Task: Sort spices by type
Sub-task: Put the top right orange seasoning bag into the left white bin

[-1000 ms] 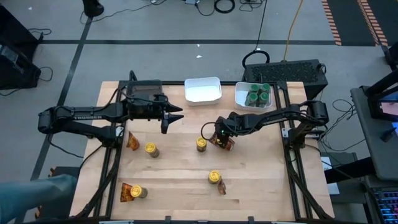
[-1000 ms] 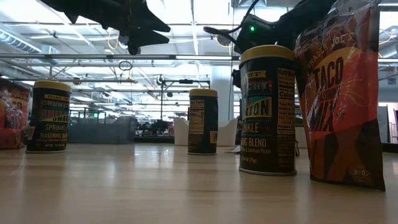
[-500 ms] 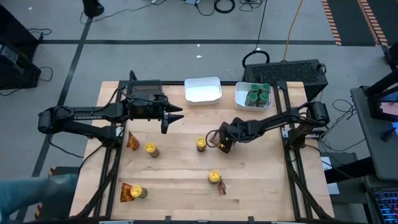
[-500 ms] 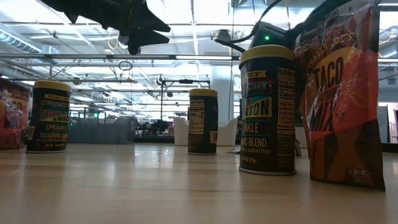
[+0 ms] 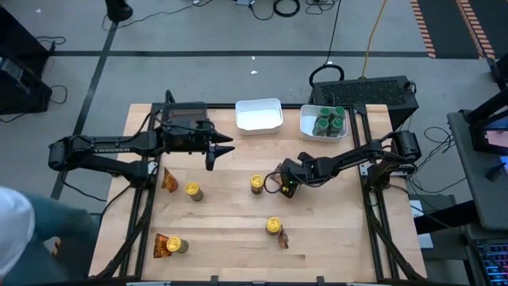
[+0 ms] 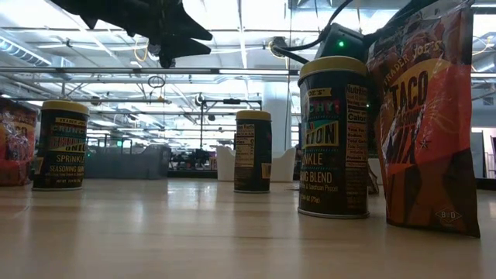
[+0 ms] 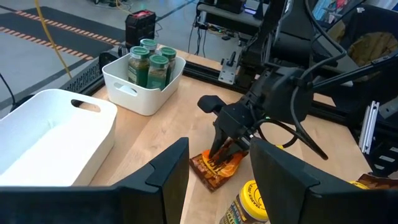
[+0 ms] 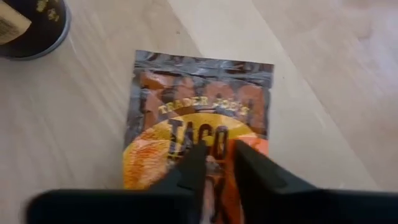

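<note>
Now the right jaws (image 8: 214, 163) pinch the flat taco packet (image 8: 199, 118).

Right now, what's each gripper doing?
Left gripper: open, empty, above the table.
Right gripper: closed on the taco packet lying on the table.

4 green-lidded jars (image 5: 329, 121) are standing upright in the right white tray. 4 yellow-lidded jars are standing on the table — (image 5: 194, 190), (image 5: 257, 184), (image 5: 274, 226), (image 5: 178, 245). 1 orange-brown taco packet (image 7: 216, 167) is lying flat beside the middle jar; 3 more packets — (image 5: 169, 179), (image 5: 163, 245), (image 5: 283, 239) — are sitting near the other jars.
</note>
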Robot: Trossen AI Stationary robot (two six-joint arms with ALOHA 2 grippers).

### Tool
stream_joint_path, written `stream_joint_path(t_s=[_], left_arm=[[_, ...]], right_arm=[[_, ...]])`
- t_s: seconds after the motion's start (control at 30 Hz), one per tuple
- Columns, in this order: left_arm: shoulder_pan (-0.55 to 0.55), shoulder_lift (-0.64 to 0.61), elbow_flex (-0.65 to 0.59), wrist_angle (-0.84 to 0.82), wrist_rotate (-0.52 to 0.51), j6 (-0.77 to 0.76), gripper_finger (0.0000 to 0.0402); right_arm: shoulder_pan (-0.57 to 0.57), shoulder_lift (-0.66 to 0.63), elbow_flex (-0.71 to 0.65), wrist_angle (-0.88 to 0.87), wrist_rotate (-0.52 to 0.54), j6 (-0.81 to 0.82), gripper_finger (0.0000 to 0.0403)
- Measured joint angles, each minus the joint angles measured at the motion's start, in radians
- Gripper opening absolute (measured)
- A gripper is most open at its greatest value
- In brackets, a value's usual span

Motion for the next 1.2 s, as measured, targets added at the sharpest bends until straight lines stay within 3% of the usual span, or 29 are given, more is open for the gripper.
stream_joint_path(t_s=[0.1,0.37,0.57,0.77,0.93,1.2], left_arm=[[0.0,0.0,0.0,0.0,-0.001,0.0,0.0173],[0.0,0.0,0.0,0.0,-0.002,0.003,0.0173],[0.0,0.0,-0.001,0.016,0.016,0.005,0.0173],[0.0,0.0,-0.001,0.015,0.019,0.005,0.0173],[0.0,0.0,-0.001,0.04,0.019,0.006,0.0173],[0.001,0.0,-0.001,0.036,0.019,0.006,0.0173]], right_arm=[[0.0,0.001,0.008,-0.003,-0.004,-0.001,0.0008],[-0.001,-0.03,0.07,-0.01,-0.001,-0.032,0.0002],[-0.008,-0.135,0.127,-0.08,0.058,-0.071,0.0001],[-0.042,-0.24,0.133,-0.253,-0.109,-0.019,0.0005],[-0.022,-0.252,0.133,-0.263,-0.228,-0.019,0.0029],[0.067,-0.183,0.133,-0.12,-0.218,-0.233,0.0132]])
